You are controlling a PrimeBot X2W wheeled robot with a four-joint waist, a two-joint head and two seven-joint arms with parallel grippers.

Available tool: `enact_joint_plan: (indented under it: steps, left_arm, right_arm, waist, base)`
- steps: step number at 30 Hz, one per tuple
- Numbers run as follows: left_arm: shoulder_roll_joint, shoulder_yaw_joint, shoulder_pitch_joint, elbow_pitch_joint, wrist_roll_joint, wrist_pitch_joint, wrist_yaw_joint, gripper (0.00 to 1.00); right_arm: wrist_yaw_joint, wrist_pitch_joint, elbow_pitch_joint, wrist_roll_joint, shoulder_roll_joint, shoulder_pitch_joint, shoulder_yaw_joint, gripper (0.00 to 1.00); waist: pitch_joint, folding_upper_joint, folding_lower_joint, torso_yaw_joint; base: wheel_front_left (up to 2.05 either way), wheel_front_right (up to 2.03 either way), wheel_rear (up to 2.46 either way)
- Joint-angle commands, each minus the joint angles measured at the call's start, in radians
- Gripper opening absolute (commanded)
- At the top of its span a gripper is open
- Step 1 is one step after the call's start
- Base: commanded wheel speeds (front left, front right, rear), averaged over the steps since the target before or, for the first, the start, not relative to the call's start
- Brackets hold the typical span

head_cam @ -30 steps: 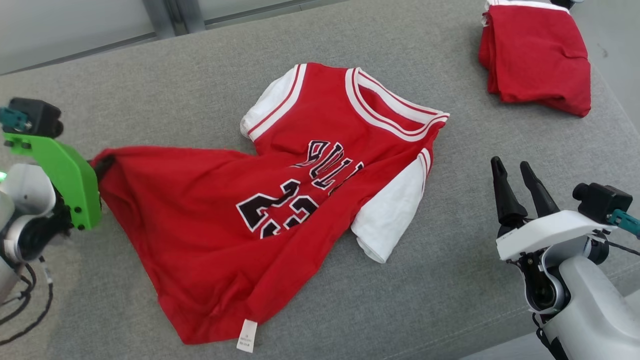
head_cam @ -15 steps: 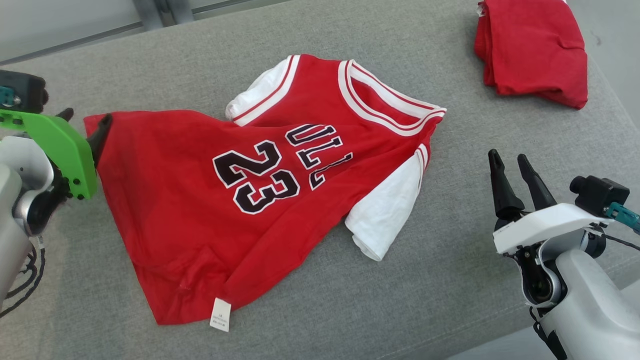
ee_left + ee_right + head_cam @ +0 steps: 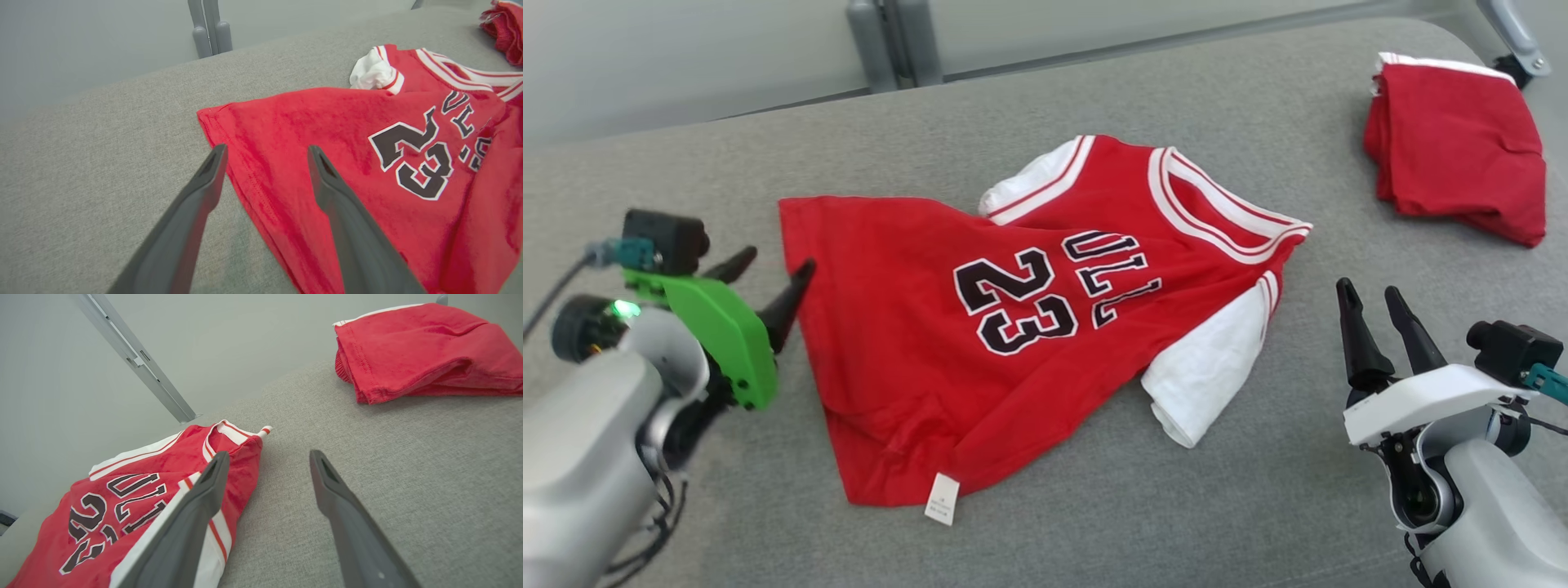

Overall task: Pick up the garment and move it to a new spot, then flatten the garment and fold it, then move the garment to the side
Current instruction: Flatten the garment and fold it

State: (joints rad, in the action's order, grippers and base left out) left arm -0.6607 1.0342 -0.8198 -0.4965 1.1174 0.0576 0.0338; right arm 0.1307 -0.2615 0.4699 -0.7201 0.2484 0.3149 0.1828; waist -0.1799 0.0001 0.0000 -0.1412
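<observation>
A: Here's the garment [image 3: 1013,327], a red jersey with white sleeves. It lies face up in the middle of the grey cushion [image 3: 1176,506], number 23 showing, collar toward the far right.

B: Mostly flat, too, though the lower hem bunches a little near the white tag [image 3: 942,498], and the far white sleeve is bunched up.

A: Now the left gripper [image 3: 780,257]: fingers spread wide, nothing between them.

B: Released, yes. It sits at the jersey's left edge, by the hem corner. In the left wrist view one finger lies over red cloth and the other over bare grey fabric. Whether either tip actually touches the cloth, I can't tell.

A: And across the way, the right gripper [image 3: 1365,287]?

B: Parted as well, and empty. It hovers off the jersey's right side, beyond the sleeve and apart from it, fingers pointing away from the robot. Its own wrist view has the collar just past the left finger.

A: What's up in the far right corner?

B: A folded red pile [image 3: 1462,155] with a white edge, well apart from the jersey, with neither arm near it.
</observation>
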Motion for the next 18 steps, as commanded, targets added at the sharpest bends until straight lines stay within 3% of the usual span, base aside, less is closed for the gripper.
enact_joint_plan:
  steps: [1, 5, 11, 18]
  left_arm:
    - [-0.009, -0.012, 0.046, 0.055, 0.012, -0.032, -0.025, 1.00]
    - [-0.044, -0.015, 0.155, 0.220, 0.008, -0.104, -0.116, 1.00]
    - [-0.065, 0.028, 0.300, 0.413, 0.022, -0.100, -0.227, 1.00]
    - [-0.015, 0.093, 0.335, 0.453, 0.015, -0.049, -0.251, 1.00]
  right_arm:
    - [0.000, -0.003, -0.014, 0.009, 0.004, -0.013, -0.004, 1.00]
    - [0.000, -0.004, -0.040, 0.018, 0.002, -0.028, -0.022, 1.00]
    - [0.000, -0.004, -0.058, 0.027, 0.000, -0.040, -0.034, 1.00]
    - [0.000, 0.001, -0.071, 0.031, 0.010, -0.017, -0.027, 1.00]
  waist:
    - [0.026, -0.0001, 0.0000, 0.037]
    - [0.013, -0.0001, 0.0000, 0.045]
    - [-0.008, -0.0001, 0.0000, 0.052]
    - [-0.037, -0.0001, 0.0000, 0.047]
  base:
    - [0.00, 0.00, 0.00]
    - [0.00, 0.00, 0.00]
    - [0.00, 0.00, 0.00]
    - [0.00, 0.00, 0.00]
